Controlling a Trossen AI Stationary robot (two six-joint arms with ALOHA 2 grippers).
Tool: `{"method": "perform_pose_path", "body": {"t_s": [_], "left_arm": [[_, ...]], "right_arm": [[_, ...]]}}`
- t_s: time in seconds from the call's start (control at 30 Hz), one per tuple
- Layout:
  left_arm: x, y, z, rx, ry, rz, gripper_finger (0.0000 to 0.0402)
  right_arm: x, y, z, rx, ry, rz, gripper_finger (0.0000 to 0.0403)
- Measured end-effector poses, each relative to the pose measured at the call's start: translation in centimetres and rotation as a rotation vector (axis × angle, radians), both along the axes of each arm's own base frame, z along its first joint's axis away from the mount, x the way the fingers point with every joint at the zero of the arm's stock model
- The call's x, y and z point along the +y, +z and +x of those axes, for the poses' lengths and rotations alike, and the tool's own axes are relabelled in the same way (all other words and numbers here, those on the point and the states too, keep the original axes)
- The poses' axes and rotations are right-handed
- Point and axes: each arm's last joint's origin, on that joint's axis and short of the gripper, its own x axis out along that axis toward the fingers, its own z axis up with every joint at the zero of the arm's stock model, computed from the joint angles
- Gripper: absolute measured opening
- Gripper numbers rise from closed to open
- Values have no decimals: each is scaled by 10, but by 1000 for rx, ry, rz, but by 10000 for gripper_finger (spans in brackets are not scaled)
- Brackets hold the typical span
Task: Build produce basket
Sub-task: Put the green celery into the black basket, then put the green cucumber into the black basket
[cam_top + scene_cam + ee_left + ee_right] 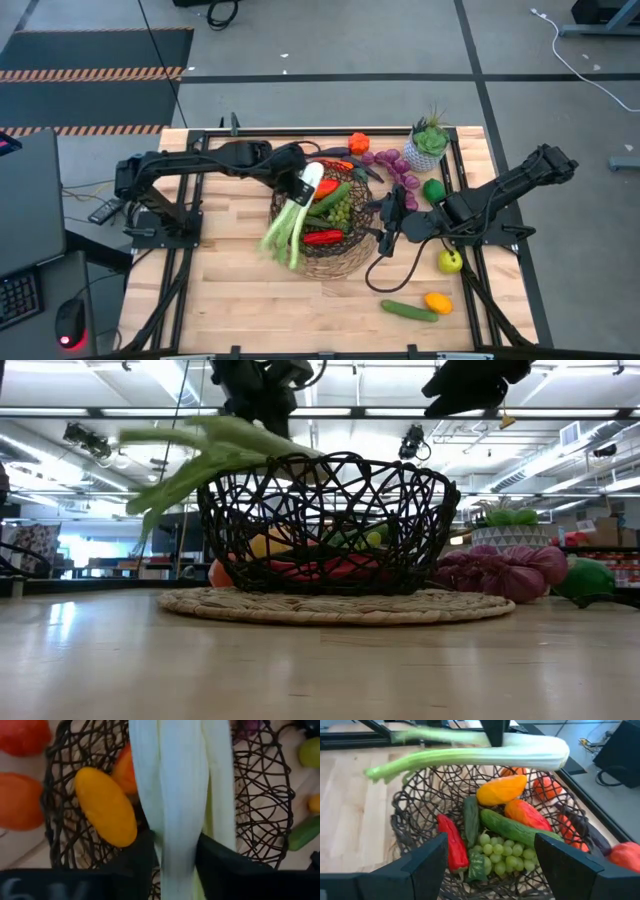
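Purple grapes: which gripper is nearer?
Right. The right gripper hovers open at the basket's rim, just below the purple grapes; the left gripper holds the leek over the basket's far side.

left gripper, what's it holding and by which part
The left gripper is shut on the leek, pinching its white stalk end above the basket. The right gripper holds nothing.

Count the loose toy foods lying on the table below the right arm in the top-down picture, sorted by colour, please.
Yellow-green, the apple: 1
Orange, the orange: 1
Green, the cucumber: 1
Total: 3
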Motion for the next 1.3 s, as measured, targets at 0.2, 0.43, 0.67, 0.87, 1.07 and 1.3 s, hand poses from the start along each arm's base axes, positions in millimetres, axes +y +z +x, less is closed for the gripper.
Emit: {"method": "perform_pose_path", "body": {"t_s": [0.2,0.43,0.67,0.87,1.07,1.3], "left_arm": [[8,11,1,-45,-12,28,239],[9,48,0,-119,-81,93,281],[5,67,-22,94,-26,238,265],[-9,45,-22,210,-53,339,249],[-31,9,-22,277,-132,396,234],[-61,8,-51,192,-70,592,218]], "right_arm": [[0,0,0,1,-5,-1,298],[0,-1,0,-1,-14,13,298],[-1,-15,-2,-9,-40,18,298],[-4,-28,1,-84,-49,46,298],[-2,-34,-3,-39,-50,49,298],[-1,-40,-9,3,-89,51,295]]}}
